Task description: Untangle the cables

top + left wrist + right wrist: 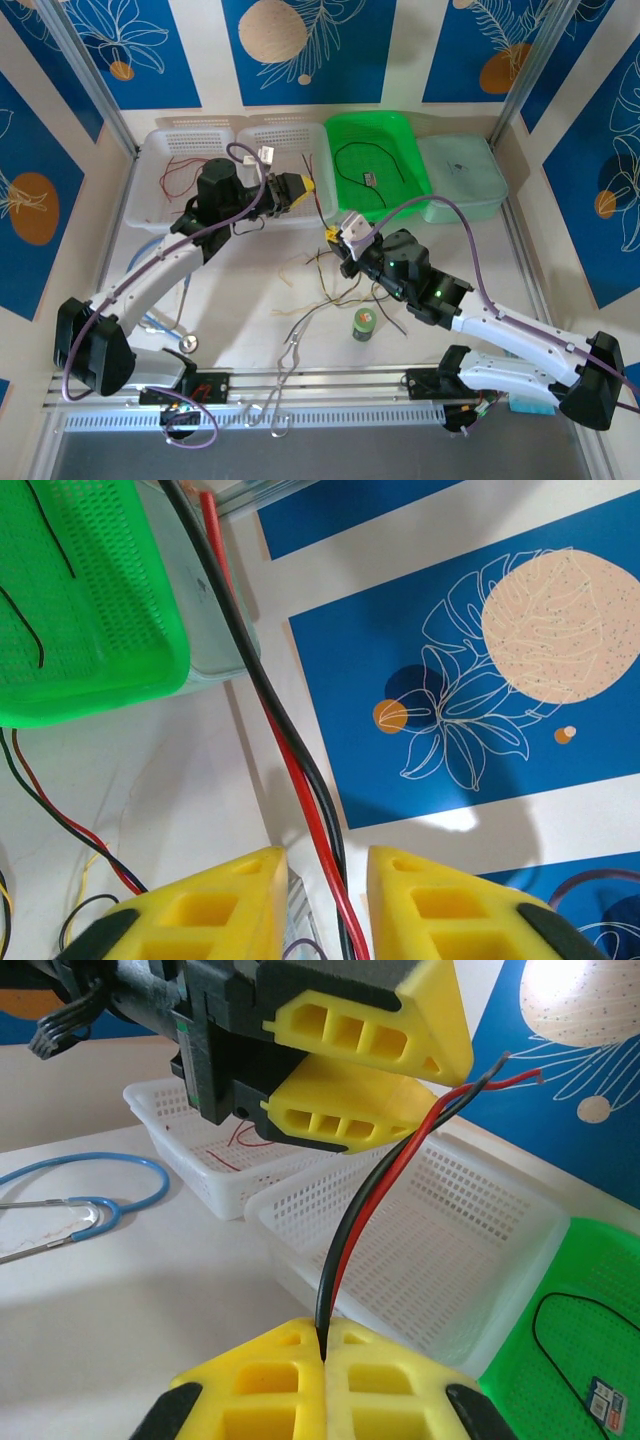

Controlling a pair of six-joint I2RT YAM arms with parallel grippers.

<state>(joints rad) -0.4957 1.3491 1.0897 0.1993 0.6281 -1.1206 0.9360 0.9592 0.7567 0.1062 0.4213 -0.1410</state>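
Under right wrist, right claw pinching red-black cable, left claw astride it

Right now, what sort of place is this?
Probably a robot lab work cell: left arm and right arm bolted to an aluminium rail, a table boxed in by blue printed panels, baskets along the back.

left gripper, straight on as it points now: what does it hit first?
The left gripper meets the red-and-black cable pair first: it runs through the gap between the fingers. Beyond, probably the green tray; depth unclear.
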